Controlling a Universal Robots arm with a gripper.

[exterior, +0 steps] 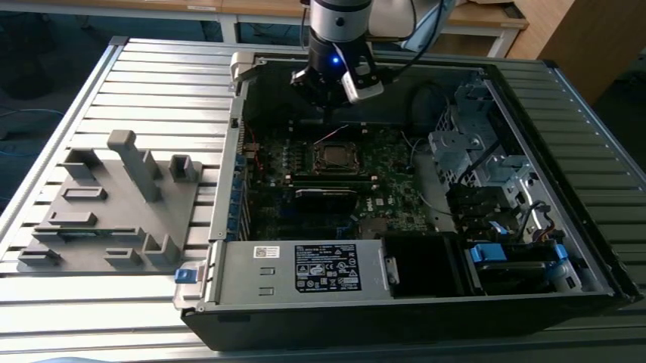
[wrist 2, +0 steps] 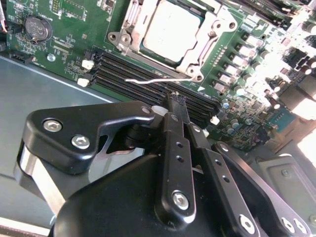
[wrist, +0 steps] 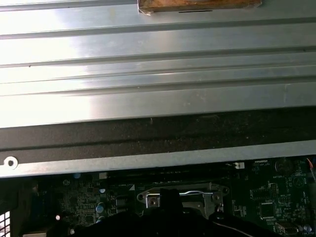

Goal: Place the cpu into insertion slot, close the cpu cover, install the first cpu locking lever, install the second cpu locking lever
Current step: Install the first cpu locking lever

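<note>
The cpu [wrist 2: 170, 32] is seen lying flat in the insertion slot [wrist 2: 129, 19], its dull silver top framed by the cpu cover [wrist 2: 200, 49], which appears to be folded down over it. A thin wire locking lever [wrist 2: 158, 79] is seen standing clear of the slot's edge, stretched out above the long black memory slots [wrist 2: 123, 79]; in the exterior view the same lever [exterior: 330, 137] shows as a fine line slanting up from the slot. Whether a second lever is latched cannot be told.

The gripper [wrist 2: 176, 101] is held just beside that lever, over the memory slots. Its fingers [wrist 2: 174, 143] are drawn together at the tips, and nothing can be made out between them. Whether the tips touch the lever cannot be told. In the exterior view the gripper [exterior: 325, 97] hangs over the far part of the green circuit board [exterior: 389, 189].

The board is mounted inside an open computer case [exterior: 595, 249], with a labelled grey power supply box [exterior: 302, 268] along the near wall. The case is laid on a slatted metal table [exterior: 151, 76], and a grey fixture tray [exterior: 111, 204] is placed beside it, towards the exterior view's left.
</note>
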